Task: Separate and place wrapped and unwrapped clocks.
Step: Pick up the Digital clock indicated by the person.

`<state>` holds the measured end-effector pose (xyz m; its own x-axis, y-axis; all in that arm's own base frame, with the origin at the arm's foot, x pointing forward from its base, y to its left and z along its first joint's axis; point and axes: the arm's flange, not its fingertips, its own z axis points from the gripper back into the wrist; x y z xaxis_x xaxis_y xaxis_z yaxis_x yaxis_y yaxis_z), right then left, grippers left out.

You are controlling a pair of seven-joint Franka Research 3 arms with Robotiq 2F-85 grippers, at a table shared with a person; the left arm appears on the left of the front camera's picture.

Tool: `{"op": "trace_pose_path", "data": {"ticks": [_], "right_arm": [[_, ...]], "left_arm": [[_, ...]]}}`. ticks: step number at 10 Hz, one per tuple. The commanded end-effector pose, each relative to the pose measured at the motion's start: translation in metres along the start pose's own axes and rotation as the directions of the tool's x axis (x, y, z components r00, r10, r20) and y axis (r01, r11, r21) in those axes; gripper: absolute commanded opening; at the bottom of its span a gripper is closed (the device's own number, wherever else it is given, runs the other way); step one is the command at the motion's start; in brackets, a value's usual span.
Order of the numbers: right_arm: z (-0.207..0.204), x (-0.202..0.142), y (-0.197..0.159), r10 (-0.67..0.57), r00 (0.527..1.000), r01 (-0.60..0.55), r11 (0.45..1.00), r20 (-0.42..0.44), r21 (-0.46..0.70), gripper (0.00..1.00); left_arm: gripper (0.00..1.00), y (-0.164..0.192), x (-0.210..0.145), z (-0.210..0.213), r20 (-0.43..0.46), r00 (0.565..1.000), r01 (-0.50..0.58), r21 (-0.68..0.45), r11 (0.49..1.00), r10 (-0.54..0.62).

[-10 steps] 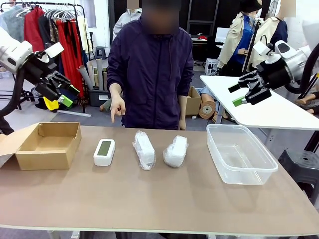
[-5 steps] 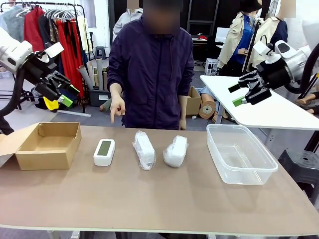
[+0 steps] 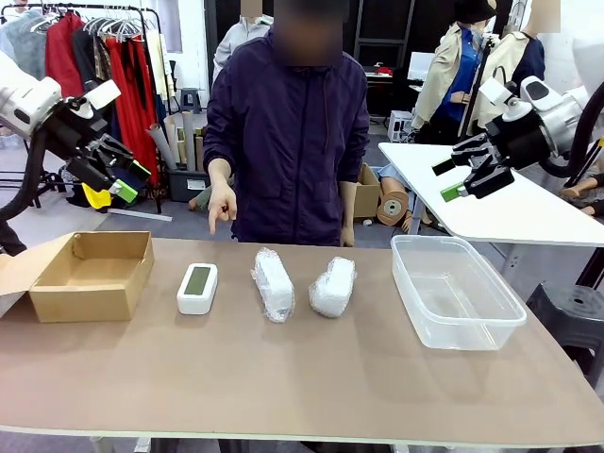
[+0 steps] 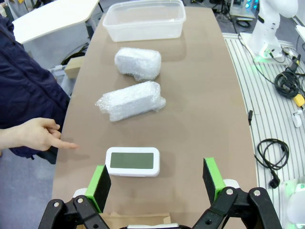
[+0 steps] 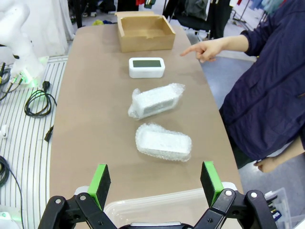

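Bubble wrap blurs whatever is inside the longer bundle [image 3: 273, 283] and the rounder bundle [image 3: 332, 286], mid-frame on the desk [image 3: 283, 387]. Left of them lies the bare clock [image 3: 197, 288], its screen unreadable. The cardboard box [image 3: 92, 274] has its flap cut off at the left edge; the clear tub [image 3: 456, 291] stands at right. A person's hand [image 3: 223, 203] points down above the clock. Both the left fingers [image 4: 101, 183] and the right fingers [image 5: 100, 180] are spread wide, holding nothing.

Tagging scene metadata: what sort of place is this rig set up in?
Likely a robotics lab or workshop, not a home: loose cables on the floor, a second white table nearby, and a clothes rack behind the person.
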<state>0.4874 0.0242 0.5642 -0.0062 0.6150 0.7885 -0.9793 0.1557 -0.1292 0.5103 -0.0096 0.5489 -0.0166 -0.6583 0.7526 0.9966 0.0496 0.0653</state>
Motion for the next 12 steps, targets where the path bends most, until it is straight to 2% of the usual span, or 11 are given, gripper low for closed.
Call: {"op": "trace_pose_path", "data": {"ticks": [1,3,4,5,8,9,10,12], "right_arm": [[-0.001,0.001,0.001,0.004,1.0,-0.004,1.0,0.003,-0.005,1.0],[0.0,0.0,0.0,0.0,1.0,0.0,1.0,0.0,0.0,1.0],[-0.014,0.014,0.001,-0.068,0.998,0.067,0.997,0.015,0.034,1.0],[-0.031,0.033,0.003,-0.13,0.992,0.13,0.991,0.0,0.013,1.0],[-0.069,0.089,0.014,-0.218,0.974,0.216,0.976,-0.065,-0.039,1.0],[-0.083,0.103,0.018,-0.259,0.964,0.256,0.965,-0.06,-0.062,1.0],[-0.097,0.127,0.016,-0.375,0.923,0.362,0.923,-0.09,-0.129,1.0],[-0.113,0.16,0.019,-0.476,0.871,0.447,0.87,-0.12,-0.206,1.0]], "left_arm": [[1.0,-0.001,0.0,0.001,0.003,1.0,0.0,0.002,1.0,0.0],[1.0,-0.001,0.0,0.001,0.003,1.0,0.0,0.002,1.0,0.0],[1.0,-0.001,0.0,0.001,0.003,1.0,0.0,0.002,1.0,0.0],[1.0,-0.001,0.0,0.001,0.003,1.0,0.0,0.002,1.0,0.0],[1.0,-0.001,0.0,0.001,0.003,1.0,0.0,0.002,1.0,0.0],[1.0,-0.001,0.0,0.001,0.003,1.0,0.0,0.002,1.0,0.0],[1.0,-0.001,0.0,0.001,0.003,1.0,0.0,0.002,1.0,0.0],[1.0,-0.001,0.0,0.001,0.003,1.0,0.0,0.002,1.0,0.0]]}}
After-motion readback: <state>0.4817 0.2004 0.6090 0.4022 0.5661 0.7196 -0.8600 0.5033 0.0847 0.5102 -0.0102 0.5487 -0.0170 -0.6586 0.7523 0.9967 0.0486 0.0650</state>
